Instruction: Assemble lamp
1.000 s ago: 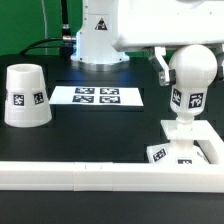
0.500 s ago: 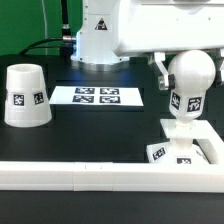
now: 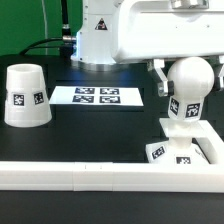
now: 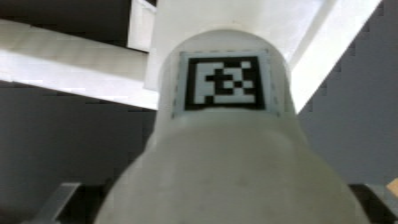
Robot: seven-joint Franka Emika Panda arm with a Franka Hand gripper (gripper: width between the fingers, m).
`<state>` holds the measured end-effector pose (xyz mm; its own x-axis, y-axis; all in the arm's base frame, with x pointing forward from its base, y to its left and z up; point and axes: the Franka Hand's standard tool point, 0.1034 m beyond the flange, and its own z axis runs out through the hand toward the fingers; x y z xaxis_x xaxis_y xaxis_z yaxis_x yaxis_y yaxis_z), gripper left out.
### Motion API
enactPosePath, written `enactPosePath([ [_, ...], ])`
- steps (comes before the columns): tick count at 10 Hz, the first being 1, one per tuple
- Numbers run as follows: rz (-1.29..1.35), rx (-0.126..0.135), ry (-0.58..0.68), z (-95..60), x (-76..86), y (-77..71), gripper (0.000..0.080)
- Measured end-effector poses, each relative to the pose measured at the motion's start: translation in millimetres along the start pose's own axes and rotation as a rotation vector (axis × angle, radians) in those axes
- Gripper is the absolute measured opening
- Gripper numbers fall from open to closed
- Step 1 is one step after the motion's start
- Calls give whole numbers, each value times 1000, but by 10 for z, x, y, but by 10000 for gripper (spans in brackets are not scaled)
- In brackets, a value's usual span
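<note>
The white bulb stands upright at the exterior view's right, its neck down on the flat square base. My gripper reaches down from above and is shut on the bulb's round head; one finger shows on its left side. In the wrist view the bulb with its square tag fills the picture between the fingertips of my gripper. The conical shade stands apart at the exterior view's left, wide end down.
The marker board lies flat between the shade and the bulb. A long white rail runs across the front, right against the base. The arm's white pedestal stands at the back.
My gripper has come down with the bulb in it. The bulb's head sits lower and straighter over the base than before. The shade has not moved.
</note>
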<state>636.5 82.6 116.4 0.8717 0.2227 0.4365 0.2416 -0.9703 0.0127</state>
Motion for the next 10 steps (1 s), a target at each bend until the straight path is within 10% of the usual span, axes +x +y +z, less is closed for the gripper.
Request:
enactPosePath([
  [10,2,-6,13,-9,-9,17,698],
])
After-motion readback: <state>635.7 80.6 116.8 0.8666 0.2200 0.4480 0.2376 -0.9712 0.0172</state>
